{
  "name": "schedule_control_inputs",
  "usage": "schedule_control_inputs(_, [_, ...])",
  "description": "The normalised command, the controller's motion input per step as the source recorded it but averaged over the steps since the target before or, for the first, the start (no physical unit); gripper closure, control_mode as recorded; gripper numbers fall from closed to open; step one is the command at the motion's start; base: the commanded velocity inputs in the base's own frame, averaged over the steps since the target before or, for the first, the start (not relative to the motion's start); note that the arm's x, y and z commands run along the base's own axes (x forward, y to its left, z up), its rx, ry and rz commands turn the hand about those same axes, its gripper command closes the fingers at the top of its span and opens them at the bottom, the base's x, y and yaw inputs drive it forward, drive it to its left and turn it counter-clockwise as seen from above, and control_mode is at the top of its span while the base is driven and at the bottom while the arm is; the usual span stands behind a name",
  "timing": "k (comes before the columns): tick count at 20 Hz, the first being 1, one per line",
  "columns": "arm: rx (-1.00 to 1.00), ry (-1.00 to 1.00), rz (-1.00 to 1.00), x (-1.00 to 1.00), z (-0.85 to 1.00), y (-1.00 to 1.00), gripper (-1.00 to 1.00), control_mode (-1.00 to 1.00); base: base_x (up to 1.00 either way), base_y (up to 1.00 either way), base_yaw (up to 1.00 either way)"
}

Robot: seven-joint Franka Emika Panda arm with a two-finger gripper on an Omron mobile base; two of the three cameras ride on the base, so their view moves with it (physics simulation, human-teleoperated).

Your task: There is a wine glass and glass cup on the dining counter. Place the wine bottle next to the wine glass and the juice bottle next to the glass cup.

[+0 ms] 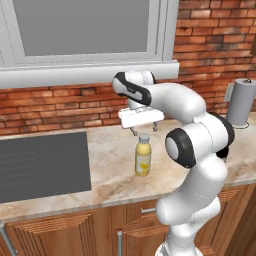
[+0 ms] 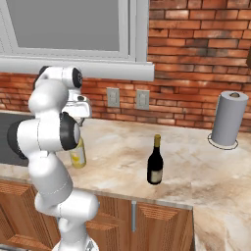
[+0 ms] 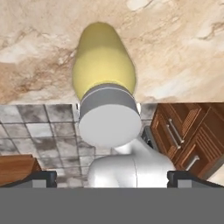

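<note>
worktop (image 1: 110,175): marbled, brick wall behind it; both bottles stand on it. Landmark for the rest.
towel roll (image 2: 229,118): upright at the worktop's far right, well apart from both bottles, out of the way.
wine bottle (image 2: 155,162): dark, tall, narrow neck with tan foil; upright near the worktop's front edge, well right of the juice bottle. Looks glass, so probably heavy, stiff, slippery, breakable. Tall over a small base, tips easily. Best taken at the wide body below the shoulder, not the neck.
juice bottle (image 1: 143,155): small, yellow, grey cap; upright mid-worktop, a little back from the front edge. Likely light and rigid with smooth sides, could slip if pinched low or off-centre. Round body looks narrower than the finger spread. Take it across the yellow body just under the cap; the cap itself is shallow and may twist.
gripper (image 1: 142,131): just above the juice bottle, pointing down, not touching it. Fingers spread wide, nothing held. The hand view looks at a slant onto the grey cap, about centred between the two tips.
step: judged as lining up over the juice bottle, grasp not yet made.
risk: descending off-centre could knock the bottle over; light bottle will slide on the smooth worktop.
</note>
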Motion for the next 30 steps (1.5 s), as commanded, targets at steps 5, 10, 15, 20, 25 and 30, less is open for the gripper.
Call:
schedule_control_inputs(5, [-0.01,-0.16,0.0,0.06,-0.11,0.0,-1.0,-1.0,0.0,0.0,0.0])
schedule_control_inputs(10, [-0.01,-0.2,0.0,0.06,-0.14,0.0,-1.0,-1.0,0.0,0.0,0.0])
schedule_control_inputs(15, [0.0,-0.17,0.0,0.1,-0.16,0.0,-1.0,-1.0,0.0,0.0,0.0])
schedule_control_inputs(20, [0.0,-0.14,0.0,0.2,-0.11,0.0,-1.0,-1.0,0.0,0.0,0.0])
schedule_control_inputs(25, [0.03,-0.12,0.0,0.03,-0.06,0.0,-1.0,-1.0,0.0,0.0,0.0])
schedule_control_inputs(30, [0.06,-0.07,-0.01,-0.02,-0.03,0.0,-1.0,-1.0,0.0,0.0,0.0])
